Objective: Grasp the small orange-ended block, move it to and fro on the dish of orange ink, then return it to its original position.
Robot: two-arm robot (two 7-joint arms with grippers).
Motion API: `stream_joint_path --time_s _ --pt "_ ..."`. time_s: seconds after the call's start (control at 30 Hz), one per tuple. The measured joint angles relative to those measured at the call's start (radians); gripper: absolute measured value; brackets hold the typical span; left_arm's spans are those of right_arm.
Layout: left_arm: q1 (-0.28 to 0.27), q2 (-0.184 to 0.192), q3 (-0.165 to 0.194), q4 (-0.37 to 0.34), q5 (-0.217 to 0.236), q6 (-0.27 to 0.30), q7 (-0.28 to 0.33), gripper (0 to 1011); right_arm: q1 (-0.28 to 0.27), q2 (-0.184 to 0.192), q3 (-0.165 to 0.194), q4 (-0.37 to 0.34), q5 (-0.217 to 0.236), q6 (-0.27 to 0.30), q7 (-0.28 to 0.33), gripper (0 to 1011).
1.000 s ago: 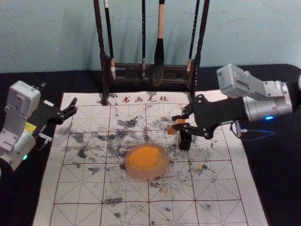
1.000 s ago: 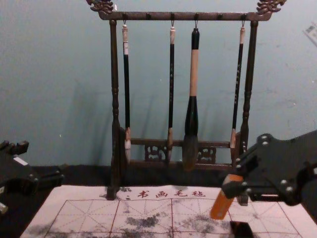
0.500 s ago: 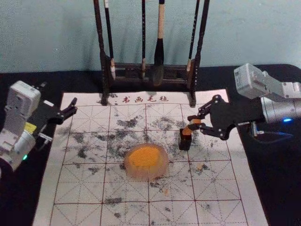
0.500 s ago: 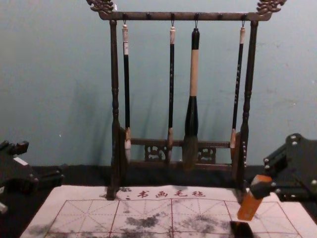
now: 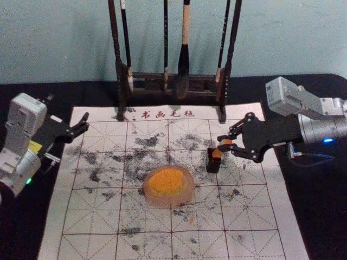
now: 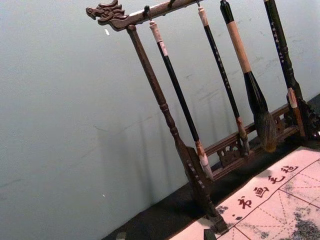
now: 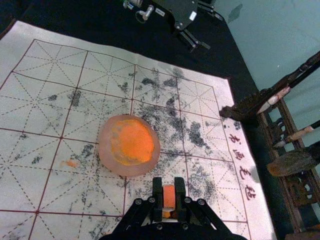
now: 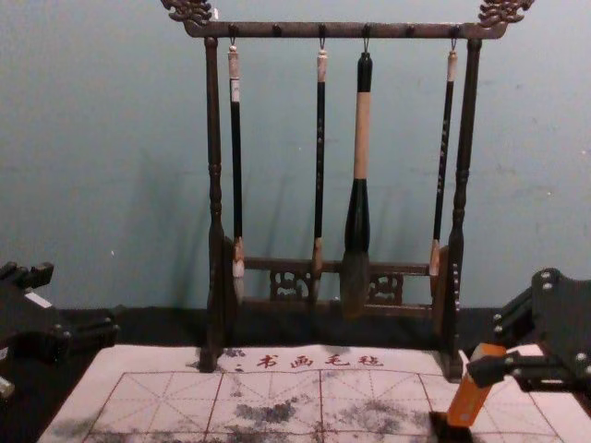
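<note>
On my head view, I have the right end effector [image 5: 223, 143] gripping the orange block [image 5: 217, 154] at a tilt, its lower end at the mouth of the black box [image 5: 213, 166], near the ink dish [image 5: 168, 200]. My left wrist view gives me the brush rack [image 6: 160, 102]. Through the right wrist view, I see the block pinched between both fingers. On the chest view, my left end effector [image 8: 78, 300] sits parked at the left edge, released, fingers spread.

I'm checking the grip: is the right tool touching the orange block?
Touching. The right wrist view shows the right tool with a finger against each side of the orange block.
</note>
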Motion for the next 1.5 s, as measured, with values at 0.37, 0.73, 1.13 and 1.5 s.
stream_joint_path --time_s 0.37,0.73,1.13,1.5 --pt "0.000 0.000 0.000 0.000 0.000 0.000 0.000 1001 0.012 -0.029 -0.005 0.049 -0.014 -0.012 0.002 148" --pt "0.000 0.000 0.000 0.000 0.000 0.000 0.000 1001 0.024 -0.045 -0.015 0.077 -0.029 -0.020 0.009 148" --pt "0.000 0.000 0.000 0.000 0.000 0.000 0.000 1001 0.026 -0.059 -0.024 0.101 -0.038 -0.027 0.013 148" --pt "0.000 0.000 0.000 0.000 0.000 0.000 0.000 1001 0.023 -0.085 -0.034 0.142 -0.050 -0.037 0.003 148"
